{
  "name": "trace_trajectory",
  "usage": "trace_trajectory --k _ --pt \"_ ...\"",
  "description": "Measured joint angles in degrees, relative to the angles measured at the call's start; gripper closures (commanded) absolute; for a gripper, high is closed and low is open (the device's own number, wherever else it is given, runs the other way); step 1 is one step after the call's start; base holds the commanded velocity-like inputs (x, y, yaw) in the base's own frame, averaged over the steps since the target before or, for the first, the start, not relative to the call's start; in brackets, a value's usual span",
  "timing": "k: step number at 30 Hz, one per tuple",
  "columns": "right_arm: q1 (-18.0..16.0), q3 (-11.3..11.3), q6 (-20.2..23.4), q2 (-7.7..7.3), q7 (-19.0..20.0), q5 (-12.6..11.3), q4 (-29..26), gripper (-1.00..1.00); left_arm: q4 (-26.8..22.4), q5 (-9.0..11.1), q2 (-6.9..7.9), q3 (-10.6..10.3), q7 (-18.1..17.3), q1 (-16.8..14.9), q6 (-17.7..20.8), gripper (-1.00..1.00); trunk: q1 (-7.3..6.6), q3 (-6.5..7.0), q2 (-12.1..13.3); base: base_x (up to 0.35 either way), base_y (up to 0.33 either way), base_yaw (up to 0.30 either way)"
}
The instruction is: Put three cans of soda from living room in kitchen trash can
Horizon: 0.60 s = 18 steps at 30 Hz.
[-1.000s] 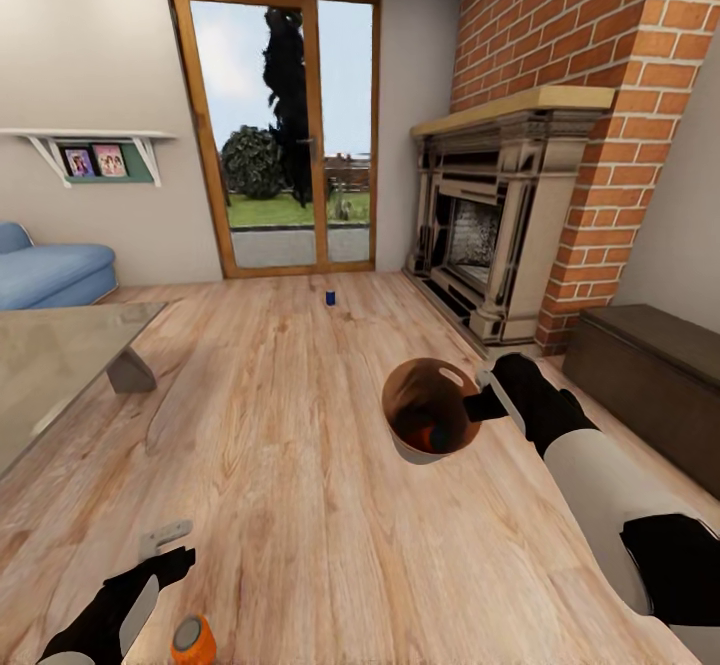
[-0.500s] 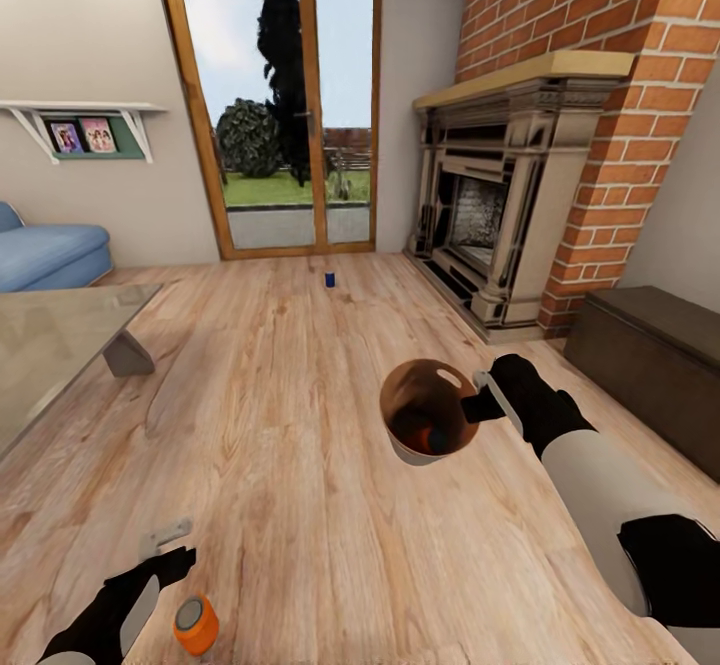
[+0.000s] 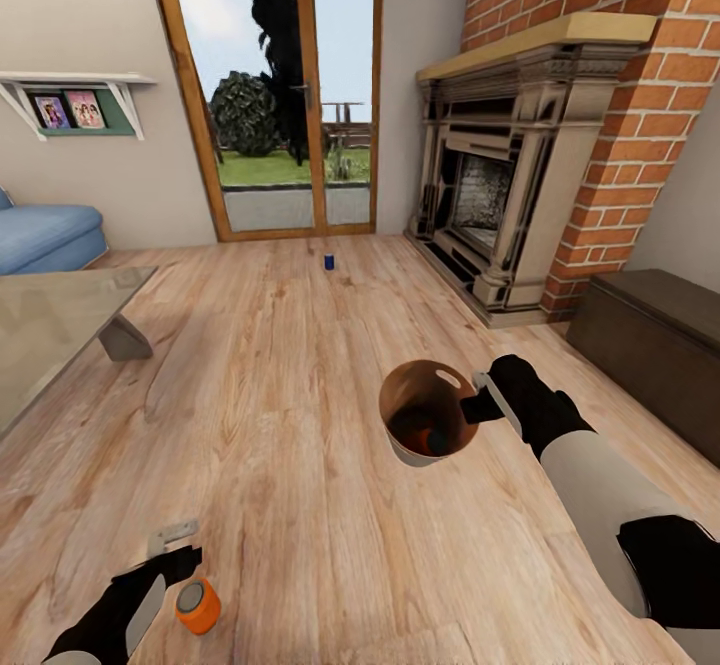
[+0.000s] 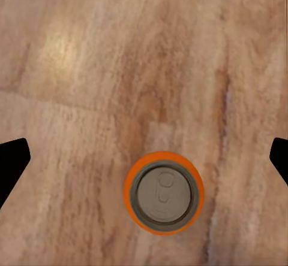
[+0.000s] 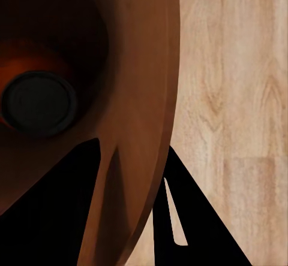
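Head view — bin (image 3: 405,443) gripped, seemingly

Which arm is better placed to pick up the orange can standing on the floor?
The left. Its gripper hangs open beside the orange can, while the right gripper is shut on the trash can's rim.

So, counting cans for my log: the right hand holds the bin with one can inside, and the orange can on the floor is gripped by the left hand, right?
Not gripped. The left wrist view shows the orange can standing free on the floor between the open fingers of the left hand. The right hand does hold the bin, one can inside.
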Motion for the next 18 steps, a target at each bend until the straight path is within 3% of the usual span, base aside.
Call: trace_trajectory --k 18 --pt "0.05 0.07 0.0 0.12 -0.01 -0.09 0.06 1.0 0.04 -0.01 -0.13 -2.29 -2.15 0.0 0.05 -1.0 0.0 0.0 0.0 0.0 0.0 0.0"
